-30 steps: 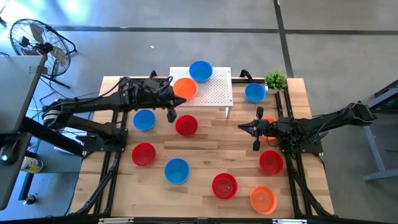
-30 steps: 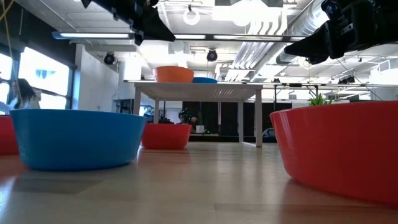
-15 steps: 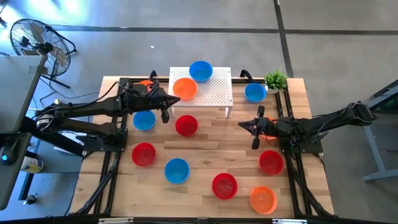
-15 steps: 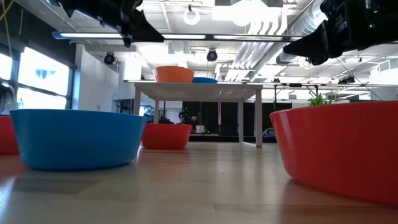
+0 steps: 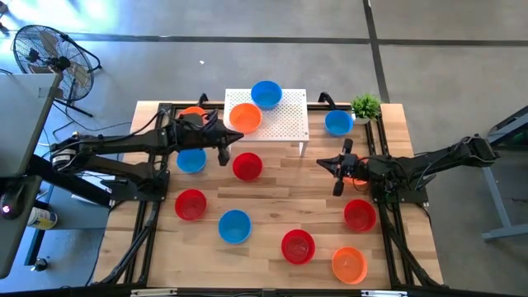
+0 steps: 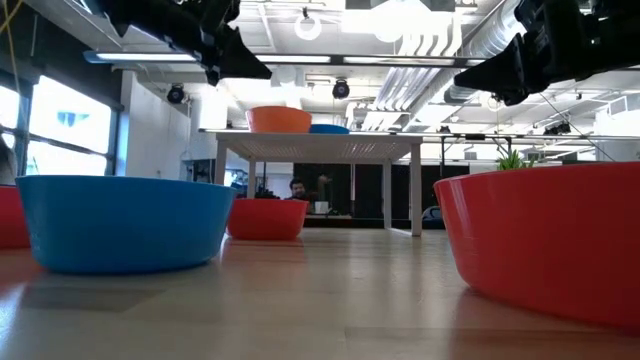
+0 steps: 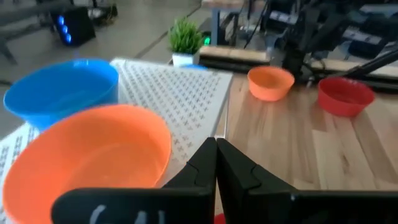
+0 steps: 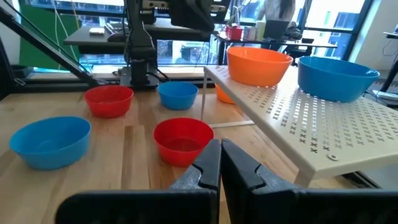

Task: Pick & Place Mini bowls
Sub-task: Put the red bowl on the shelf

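Observation:
Mini bowls in red, blue and orange stand rim up about the table. An orange bowl [image 5: 245, 117] and a blue bowl [image 5: 266, 94] sit on the white perforated stand [image 5: 289, 115]. My left gripper [image 5: 223, 152] hangs shut and empty above the table just left of the stand's near corner, between a blue bowl [image 5: 190, 159] and a red bowl [image 5: 247, 167]. In the left wrist view its fingertips [image 7: 216, 155] meet beside the orange bowl [image 7: 87, 155]. My right gripper [image 5: 335, 169] is shut and empty in the air, over an orange bowl [image 5: 355, 164] it partly hides.
A blue bowl [image 5: 337, 122] stands by the small green plant [image 5: 365, 105] at the far right corner. Another orange bowl [image 5: 194, 110] peeks out behind the left arm. More bowls [image 5: 298, 246] fill the near half. Black frame rails [image 5: 394, 239] run along both table sides.
My left gripper has drawn back from the orange bowl on the stand toward the table's left edge, then come a little way right again, staying shut. The orange bowl behind the left arm now shows. The bowls have kept their places.

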Motion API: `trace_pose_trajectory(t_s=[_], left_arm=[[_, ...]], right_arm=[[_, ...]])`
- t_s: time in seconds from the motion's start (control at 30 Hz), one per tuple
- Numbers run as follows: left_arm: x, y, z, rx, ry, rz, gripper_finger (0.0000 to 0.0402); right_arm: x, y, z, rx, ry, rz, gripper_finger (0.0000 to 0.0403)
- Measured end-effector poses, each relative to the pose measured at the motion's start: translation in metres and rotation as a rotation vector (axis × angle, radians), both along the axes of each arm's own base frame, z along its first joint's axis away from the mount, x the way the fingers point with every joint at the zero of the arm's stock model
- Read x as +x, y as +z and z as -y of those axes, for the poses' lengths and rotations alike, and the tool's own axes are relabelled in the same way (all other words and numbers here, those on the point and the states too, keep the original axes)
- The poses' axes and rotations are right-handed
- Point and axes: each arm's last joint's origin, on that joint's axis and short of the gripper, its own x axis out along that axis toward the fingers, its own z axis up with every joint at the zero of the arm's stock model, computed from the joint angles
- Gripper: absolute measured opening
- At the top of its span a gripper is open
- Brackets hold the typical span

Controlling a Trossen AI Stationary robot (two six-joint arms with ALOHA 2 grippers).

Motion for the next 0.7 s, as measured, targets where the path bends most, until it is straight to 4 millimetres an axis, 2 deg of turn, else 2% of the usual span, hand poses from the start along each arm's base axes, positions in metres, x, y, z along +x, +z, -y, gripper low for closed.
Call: trace_pose_trajectory(t_s=[0.27,0.7], left_arm=[[-0.014,-0.022,0.004,0.034,-0.026,0.082,0.0001],[-0.034,-0.021,0.01,0.037,-0.031,0.143,0.0001]], right_arm=[[0.0,0.002,0.001,0.032,-0.027,0.026,0.0],[0.0,0.003,0.001,0.052,-0.051,0.045,0.0]])
